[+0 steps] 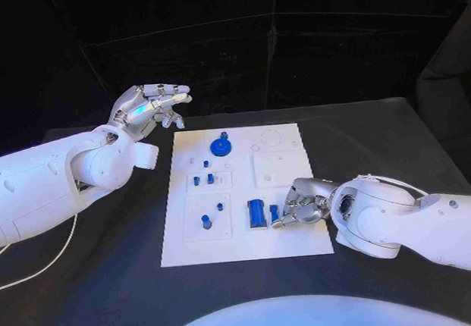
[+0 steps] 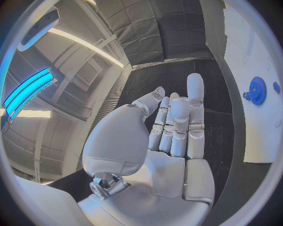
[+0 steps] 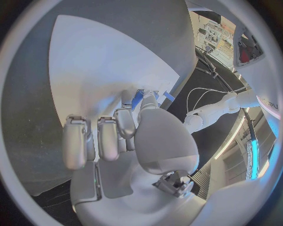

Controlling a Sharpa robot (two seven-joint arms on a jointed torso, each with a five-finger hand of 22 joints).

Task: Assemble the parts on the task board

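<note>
1. The task board is laid mid-table.
2. The left hand is raised left of the board's far end, fingers spread, nothing grasped.
3. The right hand is held above the near right part of the board; its grasp cannot be told, fingertips being hidden.
4. A blue gear is seated at the far end.
5. A blue block is set just left of the right hand.

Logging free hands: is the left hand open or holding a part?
Open: the left hand is raised beside the task board, fingers apart, palm bare.
</note>
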